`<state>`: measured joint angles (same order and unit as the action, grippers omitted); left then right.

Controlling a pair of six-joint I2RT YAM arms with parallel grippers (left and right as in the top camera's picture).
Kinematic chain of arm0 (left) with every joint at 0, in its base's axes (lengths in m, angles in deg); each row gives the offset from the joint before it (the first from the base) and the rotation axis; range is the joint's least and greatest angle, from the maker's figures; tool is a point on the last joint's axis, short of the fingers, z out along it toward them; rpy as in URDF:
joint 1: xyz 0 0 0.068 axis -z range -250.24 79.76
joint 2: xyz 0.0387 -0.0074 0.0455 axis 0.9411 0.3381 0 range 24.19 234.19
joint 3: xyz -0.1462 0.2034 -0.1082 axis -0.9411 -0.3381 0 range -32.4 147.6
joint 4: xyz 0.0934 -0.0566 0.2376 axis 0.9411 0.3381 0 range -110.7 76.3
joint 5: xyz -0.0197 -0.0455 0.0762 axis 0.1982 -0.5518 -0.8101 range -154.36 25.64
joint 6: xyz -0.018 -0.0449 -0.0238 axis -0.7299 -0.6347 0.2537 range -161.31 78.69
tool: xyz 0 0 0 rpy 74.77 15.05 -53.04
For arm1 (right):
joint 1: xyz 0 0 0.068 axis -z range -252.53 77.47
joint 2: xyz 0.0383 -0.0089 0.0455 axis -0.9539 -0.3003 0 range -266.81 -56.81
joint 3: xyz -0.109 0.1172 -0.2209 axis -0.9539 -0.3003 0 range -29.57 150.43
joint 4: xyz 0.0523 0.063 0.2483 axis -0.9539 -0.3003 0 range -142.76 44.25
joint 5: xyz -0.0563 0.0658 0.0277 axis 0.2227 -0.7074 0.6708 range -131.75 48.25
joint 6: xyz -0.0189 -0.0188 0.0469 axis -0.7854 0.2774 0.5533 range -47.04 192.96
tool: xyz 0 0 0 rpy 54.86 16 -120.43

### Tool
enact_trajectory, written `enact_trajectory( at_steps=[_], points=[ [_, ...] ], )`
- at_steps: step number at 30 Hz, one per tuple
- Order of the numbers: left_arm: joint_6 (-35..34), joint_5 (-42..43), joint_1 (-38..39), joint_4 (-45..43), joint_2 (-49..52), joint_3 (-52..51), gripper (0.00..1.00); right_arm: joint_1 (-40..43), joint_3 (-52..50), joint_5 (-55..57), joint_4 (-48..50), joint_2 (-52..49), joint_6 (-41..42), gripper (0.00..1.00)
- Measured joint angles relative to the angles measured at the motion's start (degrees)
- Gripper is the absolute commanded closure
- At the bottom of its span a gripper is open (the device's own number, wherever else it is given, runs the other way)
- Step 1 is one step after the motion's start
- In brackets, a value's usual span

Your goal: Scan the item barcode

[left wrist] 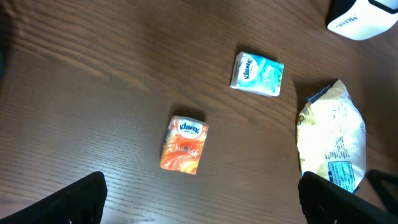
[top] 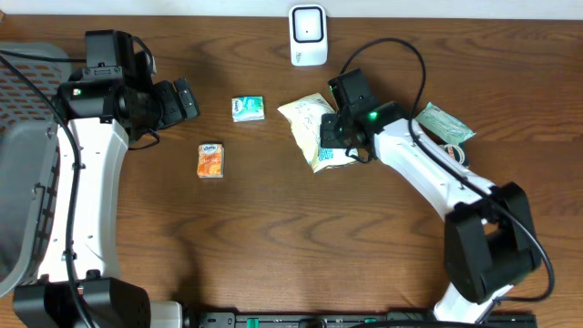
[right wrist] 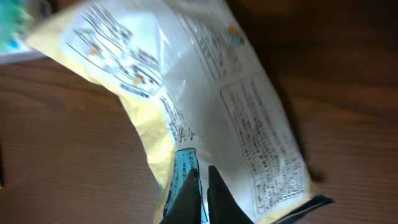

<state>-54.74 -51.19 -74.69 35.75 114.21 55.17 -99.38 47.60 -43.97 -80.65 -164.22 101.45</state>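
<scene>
Snack bag [top: 308, 121] is the thing here: pale yellow crinkly film, pillow-shaped, lying on the wooden table [top: 273, 237] just below the white scanner [top: 308, 35] and a bit to the right of centre. The right gripper [top: 335, 144] is above its right part, and the right wrist view shows the two dark fingers [right wrist: 189, 194] shut tight together above the film next to a small blue label patch. That close-up also shows the glossy back of the bag with blocks of fine print, but it's too small and blurry to read. You don't get any of that from overhead, where the arm covers part of the bag.

Left of the bag sits a small green tissue pack [left wrist: 257, 73] with "Kleenex" in a white oval. Below and left of it, well apart, is an orange tissue pack [left wrist: 183, 144], also Kleenex. That branding only reads in the left wrist view.

The left gripper [top: 187, 98] hangs over bare wood left of the packs, fingers [left wrist: 68, 202] spread wide with nothing between them. A crumpled green packet [top: 444, 123] lies on the right side beside the right arm.
</scene>
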Motion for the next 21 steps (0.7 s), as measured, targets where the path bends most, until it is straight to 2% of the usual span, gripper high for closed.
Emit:
enact_trajectory(
  at_steps=[12,13,16,18,21],
  points=[
    [0.0,0.0,0.0,0.0,0.0,0.0,0.02,-2.21,-0.02,-3.19,0.28,-8.48,3.17,0.99],
    [0.0,0.0,0.0,0.0,0.0,0.0,0.02,-2.56,-0.02,-3.28,0.35,-8.7,3.15,0.96],
    [0.0,0.0,0.0,0.0,0.0,0.0,0.02,-3.48,-0.02,-3.58,1.73,-8.76,2.49,0.79],
    [0.0,0.0,0.0,0.0,0.0,0.0,0.02,-3.48,0.02,-4.28,1.95,-8.72,0.96,0.76],
    [0.0,0.0,0.0,0.0,0.0,0.0,0.02,-2.56,0.02,-4.72,1.53,-7.04,-0.48,0.79]
  ],
)
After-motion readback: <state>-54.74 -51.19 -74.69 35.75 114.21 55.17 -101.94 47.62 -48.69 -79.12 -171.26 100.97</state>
